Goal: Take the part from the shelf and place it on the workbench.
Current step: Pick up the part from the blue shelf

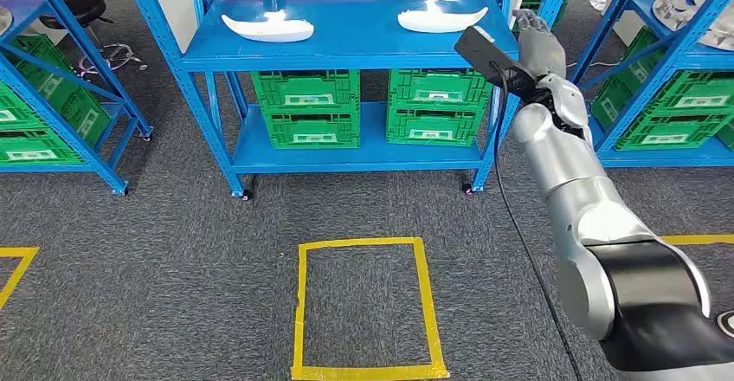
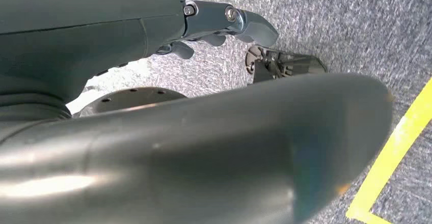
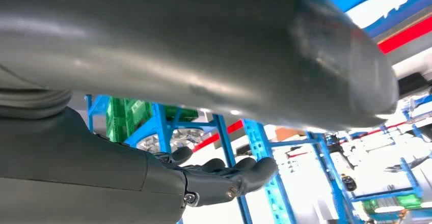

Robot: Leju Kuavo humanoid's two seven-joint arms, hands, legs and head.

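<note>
The blue shelf [image 1: 346, 43] carries two white parts on its top board: one [image 1: 267, 26] near the left edge, one [image 1: 441, 15] near the right. The right hand [image 1: 535, 39] is raised beside the right corner, fingers apparently loosely extended, holding nothing. The left hand [image 2: 224, 23] hangs empty. Nothing is taken yet.

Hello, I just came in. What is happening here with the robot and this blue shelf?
The robot stands before a blue shelf with two white parts on top: one on the left, one on the right. Its right robot hand is raised near the right part, holding nothing, and not touching it. The left robot hand hangs over the grey floor, also holding nothing. No part has been taken yet.
</note>
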